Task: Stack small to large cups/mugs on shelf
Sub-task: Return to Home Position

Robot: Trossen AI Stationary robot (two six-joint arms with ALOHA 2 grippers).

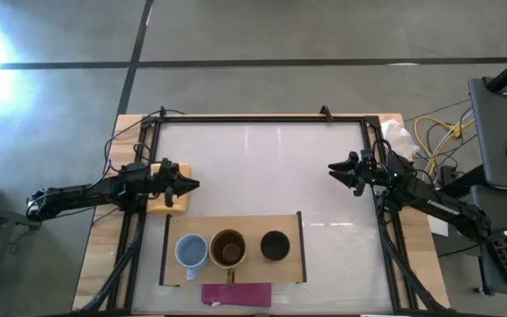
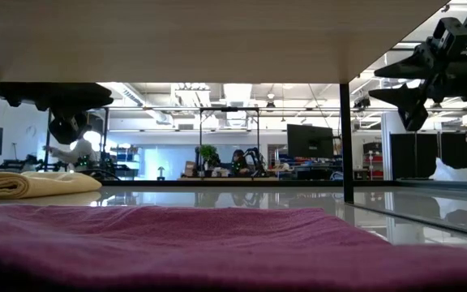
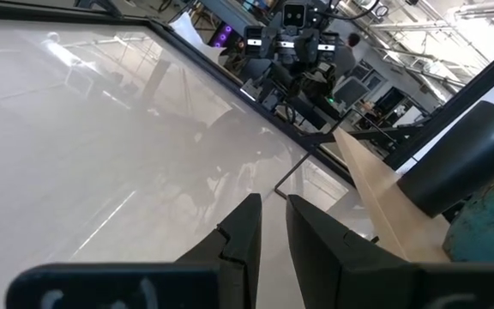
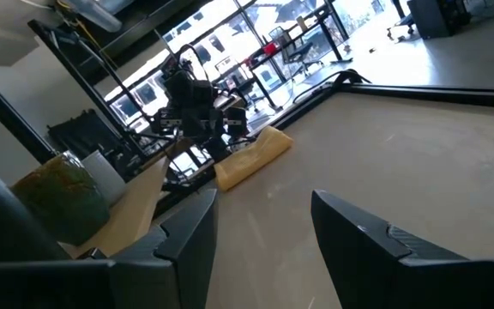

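The light-wood shelf (image 1: 290, 231) stands at the table's near middle. On it, side by side on their bases, stand the pale blue mug (image 1: 191, 251), the brown mug (image 1: 228, 249) and the black cup (image 1: 275, 246). My left gripper (image 1: 194, 186) is shut and empty. It hovers over the folded yellow cloth (image 1: 172, 201), to the far left of the shelf. My right gripper (image 1: 340, 173) is open and empty, above the table to the far right of the shelf. It also shows in the low view (image 2: 392, 85). In the right wrist view the mugs stand in a row on the shelf (image 4: 135, 215).
A magenta strip (image 1: 236, 293) lies at the near edge in front of the shelf and fills the low view's foreground (image 2: 177, 243). A black frame (image 1: 253, 119) runs around the white table top. Cables and a white cloth (image 1: 396, 134) lie at the far right.
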